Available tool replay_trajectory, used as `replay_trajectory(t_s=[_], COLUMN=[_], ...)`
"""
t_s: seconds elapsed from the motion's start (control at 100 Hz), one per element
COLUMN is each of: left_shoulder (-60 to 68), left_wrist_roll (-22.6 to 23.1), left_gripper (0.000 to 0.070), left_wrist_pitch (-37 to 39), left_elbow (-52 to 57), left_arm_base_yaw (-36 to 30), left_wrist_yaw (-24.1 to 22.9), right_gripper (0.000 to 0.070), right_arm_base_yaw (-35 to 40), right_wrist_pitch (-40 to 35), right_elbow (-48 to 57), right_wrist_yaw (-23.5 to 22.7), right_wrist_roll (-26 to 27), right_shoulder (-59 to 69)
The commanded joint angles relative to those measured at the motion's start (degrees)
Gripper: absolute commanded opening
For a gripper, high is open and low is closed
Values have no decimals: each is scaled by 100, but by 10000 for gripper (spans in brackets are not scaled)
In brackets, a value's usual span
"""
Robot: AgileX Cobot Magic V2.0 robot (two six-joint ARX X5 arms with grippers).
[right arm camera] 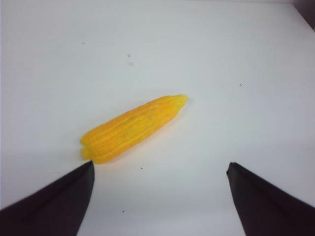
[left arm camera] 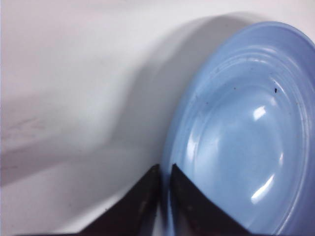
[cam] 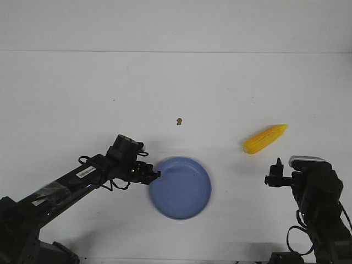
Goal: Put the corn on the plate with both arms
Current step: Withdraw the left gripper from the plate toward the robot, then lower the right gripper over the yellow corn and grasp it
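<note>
The blue-lavender plate (cam: 181,188) lies on the white table near the front middle. My left gripper (cam: 155,175) is shut on the plate's left rim; in the left wrist view the two black fingers pinch the plate (left arm camera: 236,128) at its rim, the gripper (left arm camera: 164,169) nearly closed. The yellow corn (cam: 265,138) lies bare on the table at the right, tip pointing far right. My right gripper (cam: 276,171) is open and empty, well above the table, short of the corn. In the right wrist view the corn (right arm camera: 133,128) lies ahead of the wide-open gripper (right arm camera: 160,167).
A small brown speck (cam: 179,121) lies on the table beyond the plate. The table's far edge meets a white wall at the back.
</note>
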Motion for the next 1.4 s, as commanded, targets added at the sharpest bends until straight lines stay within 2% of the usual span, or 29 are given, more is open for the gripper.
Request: replay_trajectory(t_s=[0.0,0.2,0.27,0.34,0.51,0.64,0.8,0.92,1.1,1.27,1.39], left_shoulder=[105,92,74,15,-372,-885,-1539,-1980,-2356,-2382,-2382], left_wrist_roll=[-50,-15,76,197,542,1110,1707,2124,2391,2420,2420], left_gripper=[215,459,517,544,544,544,544,544,544,544,544], left_wrist_pitch=[17,33,55,101,210,164,33,-199,-286,-267,-251], left_elbow=[33,33,33,33,35,35,35,35,35,35,35], left_arm_base_yaw=[-35,-35,-31,7,236,546,1051,1482,1952,2065,2065], left_wrist_yaw=[-52,-79,-81,-96,-188,-424,-1005,-1674,-2323,-2350,-2350], right_gripper=[570,570,570,570,570,570,570,570,570,569,569], right_arm_base_yaw=[4,4,4,4,4,4,4,4,4,4,0], right_wrist_pitch=[79,79,79,79,79,85,98,101,175,455,922], right_elbow=[96,96,96,96,96,96,96,96,96,98,111], right_wrist_yaw=[0,0,0,0,2,0,0,0,-15,2,4], right_wrist_roll=[0,-2,-2,-2,-2,-2,-2,0,57,619,929], right_shoulder=[13,13,13,13,13,13,13,13,13,205,726])
